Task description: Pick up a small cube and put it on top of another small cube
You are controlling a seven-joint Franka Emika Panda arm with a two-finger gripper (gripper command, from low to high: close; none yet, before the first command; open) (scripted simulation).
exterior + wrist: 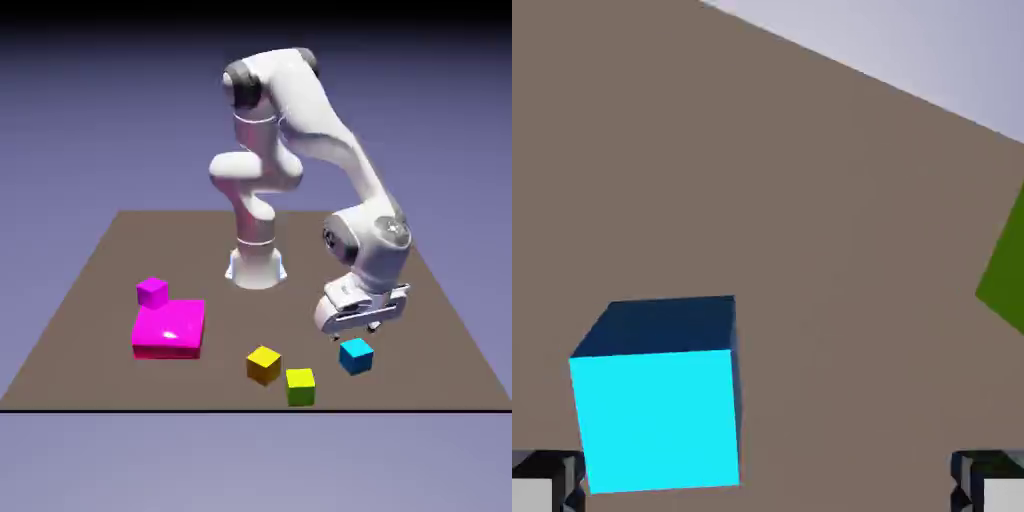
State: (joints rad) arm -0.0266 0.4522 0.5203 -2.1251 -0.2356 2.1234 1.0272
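I am hanging the claw [358, 330] just above the cyan cube [356, 355], which is sitting on the bench [110, 260] toward the exterior view's right, near the front edge; the claw is spread wide and gripping nothing, because I am judging that it needs its full gap to drop around the cube. In the hand view the cyan cube [657, 410] is lying close to the left fingertip [542, 485] rather than centred between the two, so I am thinking the hand wants a small sideways correction before descending, or one finger may land on the cube's top. The green cube [300, 386] is resting near the cyan one, to its left and nearer the front, with the yellow cube [264, 364] just beside it; either looks like a handy base for stacking. The small magenta cube [152, 292] and the large magenta block [169, 329] are standing close together on the far left
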